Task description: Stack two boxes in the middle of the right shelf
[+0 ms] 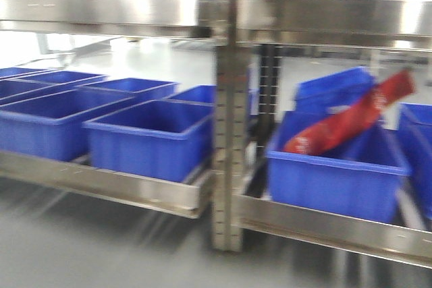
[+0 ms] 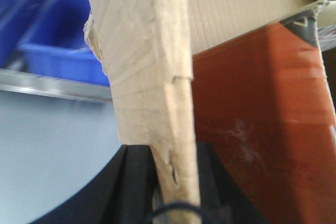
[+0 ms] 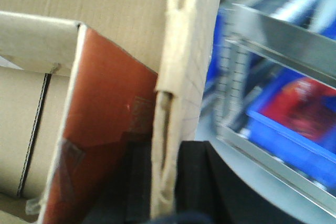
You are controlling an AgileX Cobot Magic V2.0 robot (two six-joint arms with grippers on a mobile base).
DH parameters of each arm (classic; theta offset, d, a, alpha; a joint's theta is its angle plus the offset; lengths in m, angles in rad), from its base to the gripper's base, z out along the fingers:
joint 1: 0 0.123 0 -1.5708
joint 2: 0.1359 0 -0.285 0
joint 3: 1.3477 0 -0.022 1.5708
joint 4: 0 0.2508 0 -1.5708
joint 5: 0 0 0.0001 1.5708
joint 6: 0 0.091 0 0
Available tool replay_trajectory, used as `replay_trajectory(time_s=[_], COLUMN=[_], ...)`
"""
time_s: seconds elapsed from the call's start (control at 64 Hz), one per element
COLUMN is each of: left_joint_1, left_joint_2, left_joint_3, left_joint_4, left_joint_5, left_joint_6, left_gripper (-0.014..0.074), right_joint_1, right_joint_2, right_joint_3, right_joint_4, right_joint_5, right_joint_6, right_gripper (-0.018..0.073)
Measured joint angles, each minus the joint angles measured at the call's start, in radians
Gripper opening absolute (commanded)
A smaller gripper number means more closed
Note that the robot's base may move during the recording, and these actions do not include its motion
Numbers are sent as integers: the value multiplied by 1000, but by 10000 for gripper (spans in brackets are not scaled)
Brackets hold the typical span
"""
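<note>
While motion blur smears the front-facing view, two stainless steel racks are legible side by side: the left rack carries several open blue bins, and the right shelf carries a blue bin with a red package lying tilted across its rim. In the left wrist view, the left gripper is clamped narrowly on the upright tan cardboard wall of a box. The wall's torn, layered edge runs up between the two black fingers, and an orange-brown panel stands just to the right of it. A steel rail and a blue container show blurred at the left. In the right wrist view, the right gripper likewise grips a vertical cardboard wall of a box, with a reddish-brown inner face to its left. Whether both arms hold one and the same carton cannot be told. The right shelf stands near, to the right, with the blue bin and the red package on it.
</note>
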Motion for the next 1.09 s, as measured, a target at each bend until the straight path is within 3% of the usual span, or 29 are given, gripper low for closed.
replay_trajectory(time_s=[1.094], left_joint_1=[0], left_joint_2=[0], left_joint_3=[0], left_joint_4=[-2], left_joint_5=[0], left_joint_6=[0], left_gripper=[-111], right_joint_1=[0], right_joint_2=[-2], right_joint_3=[0], right_joint_4=[0], right_joint_5=[2], right_joint_6=[0], right_gripper=[-154])
